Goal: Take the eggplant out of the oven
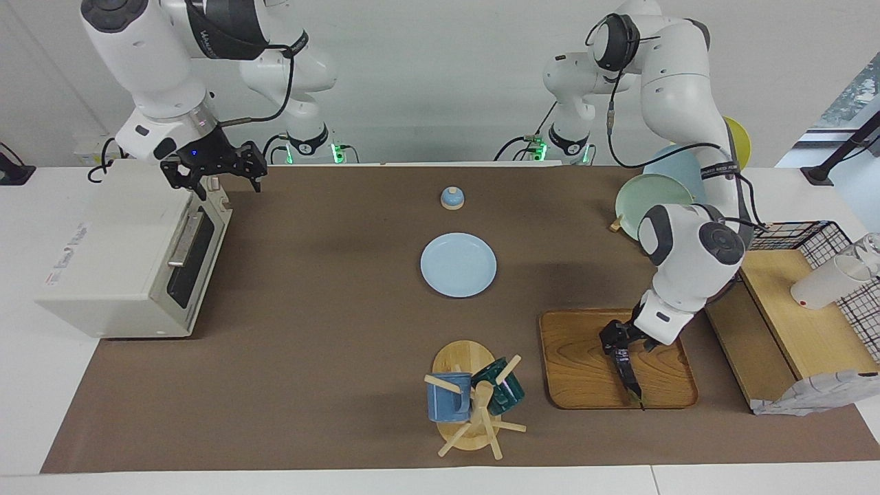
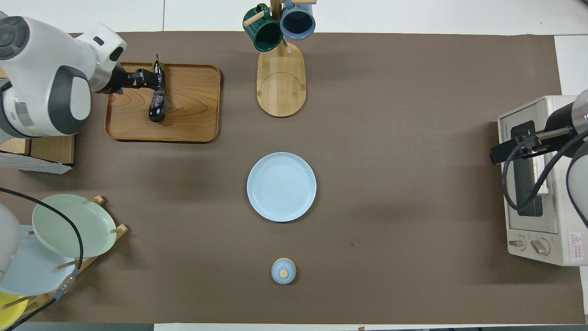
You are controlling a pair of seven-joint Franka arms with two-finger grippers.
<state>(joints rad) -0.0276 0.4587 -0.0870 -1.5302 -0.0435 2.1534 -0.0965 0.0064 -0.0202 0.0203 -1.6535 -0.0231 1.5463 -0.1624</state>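
Note:
The eggplant (image 2: 157,102) lies long and dark on the wooden tray (image 2: 193,115) toward the left arm's end of the table; it also shows in the facing view (image 1: 631,382). My left gripper (image 2: 148,79) is down at the tray, open by the eggplant near its stem half. The off-white oven (image 1: 110,261) stands at the right arm's end, its dark glass door (image 1: 190,261) shut. My right gripper (image 1: 221,180) hangs open and empty over the top front edge of the oven (image 2: 556,257).
A light blue plate (image 1: 458,265) lies mid-table, with a small blue lidded jar (image 1: 452,198) nearer to the robots. A mug tree (image 1: 474,405) with a blue and a green mug stands beside the tray. A dish rack with plates (image 1: 653,199) and a wooden shelf (image 1: 797,330) are at the left arm's end.

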